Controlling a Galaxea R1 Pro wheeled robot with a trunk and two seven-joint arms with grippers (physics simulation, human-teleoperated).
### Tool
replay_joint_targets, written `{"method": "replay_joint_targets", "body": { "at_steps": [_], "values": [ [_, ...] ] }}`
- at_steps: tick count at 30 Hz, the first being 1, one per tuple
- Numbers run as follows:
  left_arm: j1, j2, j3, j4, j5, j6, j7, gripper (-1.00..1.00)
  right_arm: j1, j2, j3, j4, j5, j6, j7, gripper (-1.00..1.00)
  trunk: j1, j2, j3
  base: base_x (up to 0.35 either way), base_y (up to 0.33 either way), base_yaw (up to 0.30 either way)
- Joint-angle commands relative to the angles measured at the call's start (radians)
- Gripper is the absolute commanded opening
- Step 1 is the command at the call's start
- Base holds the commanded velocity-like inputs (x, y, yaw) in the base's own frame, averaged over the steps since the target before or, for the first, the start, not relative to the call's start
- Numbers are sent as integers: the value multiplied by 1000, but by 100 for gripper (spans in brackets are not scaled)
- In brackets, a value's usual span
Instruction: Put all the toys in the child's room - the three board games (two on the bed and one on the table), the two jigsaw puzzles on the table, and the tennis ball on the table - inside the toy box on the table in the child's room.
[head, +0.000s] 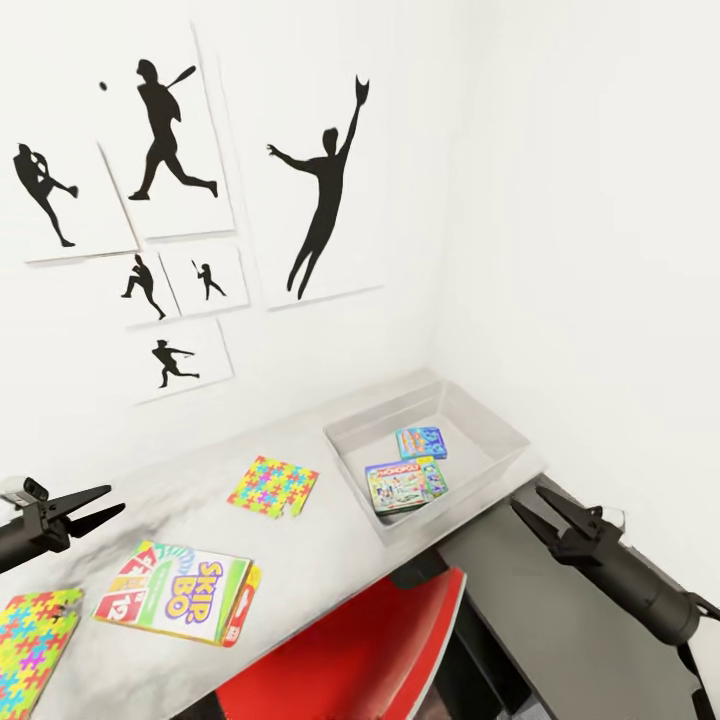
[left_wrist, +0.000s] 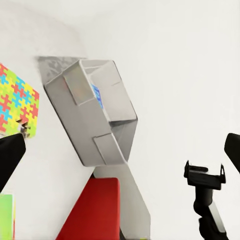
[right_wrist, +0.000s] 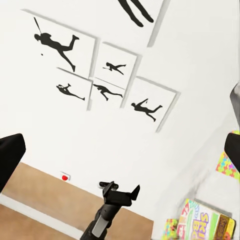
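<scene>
Both hands, left (head: 108, 505) and right (head: 532, 510), hover open-fingered, empty.

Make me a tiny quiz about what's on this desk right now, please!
1. True or false: the toy box already holds two board games.
2. Which game lies on the table outside the box? A) Monopoly B) Skip-Bo C) the blue-teal one
3. Fill in: both the left gripper and the right gripper are ____.

Key: 1 true; 2 B; 3 open
</scene>
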Motion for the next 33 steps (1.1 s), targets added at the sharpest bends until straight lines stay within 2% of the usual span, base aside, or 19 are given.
{"method": "replay_joint_targets", "body": {
  "at_steps": [1,10,12,15,21,27,33],
  "values": [
    [-1,0,0,0,-1,11,-4,100,5,0,-3,0,3,3,5,100,0,-2,-1,-113,70,0],
    [0,-5,-1,-1,-1,11,-4,100,42,-1,-15,1,12,-11,2,100,0,-2,9,-33,20,0],
    [-1,-5,0,-3,-1,11,-4,100,44,0,-13,1,29,-36,1,100,0,-2,11,-6,3,0],
    [0,-4,0,-4,-1,11,-4,100,46,2,-10,1,77,-80,2,100,0,-2,13,-2,1,0],
    [0,-5,-1,-4,-1,11,-4,100,49,8,-8,1,112,-97,2,100,0,-2,14,0,0,0],
    [0,-7,-4,-4,-1,11,-4,100,81,2,-20,1,120,-101,2,100,0,-2,14,0,0,0],
    [0,-8,-3,-5,-1,10,-4,100,88,7,-25,1,122,-110,-2,100,0,-2,15,0,0,0]
  ]
}}
